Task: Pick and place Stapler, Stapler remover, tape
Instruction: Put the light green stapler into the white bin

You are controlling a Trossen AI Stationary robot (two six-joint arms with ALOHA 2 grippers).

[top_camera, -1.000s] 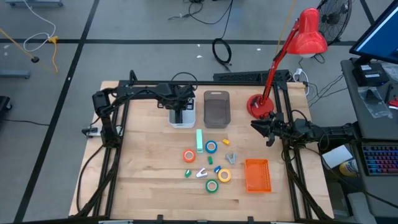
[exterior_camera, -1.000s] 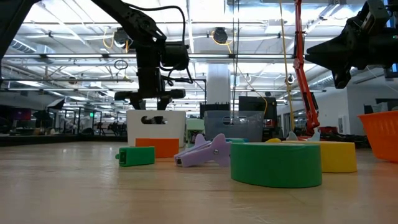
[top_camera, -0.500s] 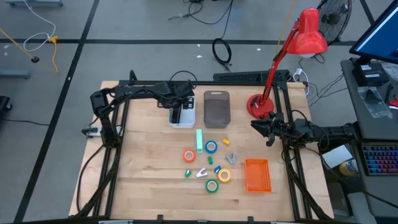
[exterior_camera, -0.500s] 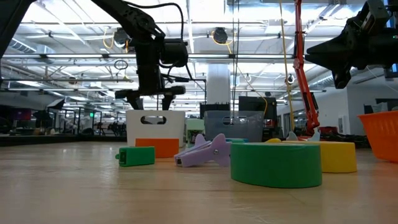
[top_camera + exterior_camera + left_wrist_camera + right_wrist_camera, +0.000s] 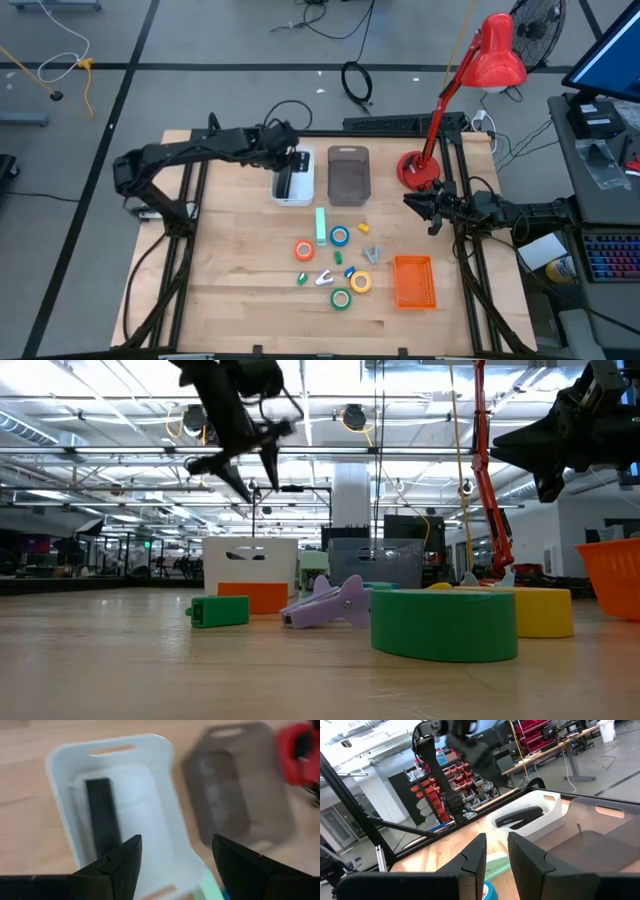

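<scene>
From above, my left tool [image 5: 287, 158] hangs over the white bin [image 5: 293, 192] at the table's [image 5: 230, 260] twelve o'clock edge, empty, and the black stapler [image 5: 284, 182] already lies inside that bin. Beside it stands the grey bin [image 5: 348, 175], and toward six o'clock from the bins the four tape rolls are scattered: orange [image 5: 304, 250], blue [image 5: 340, 237], green [image 5: 341, 298] and yellow [image 5: 361, 283], with the purple staple remover [image 5: 325, 278] between them, all well apart from my left tool. My right tool [image 5: 432, 212] waits at three o'clock, near the red lamp [image 5: 470, 85]. In the level view my left tool [image 5: 240, 455] is raised clear above the white bin [image 5: 250, 565], fingers spread. The green roll [image 5: 444, 622] lies flat nearest the camera, the yellow one [image 5: 540, 610] just behind it at three o'clock. In my left wrist picture my fingers [image 5: 117, 865] stand apart and hold nothing; the stapler [image 5: 102, 822] rests along one wall of the bin below. In my right wrist picture the fingers [image 5: 475, 860] sit near together with a narrow gap, nothing between them. I judge the rolls light, stiff and smooth; pinching one across its rim, one finger through the open centre, looks safest. The remover looks small and likely to skid.
</scene>
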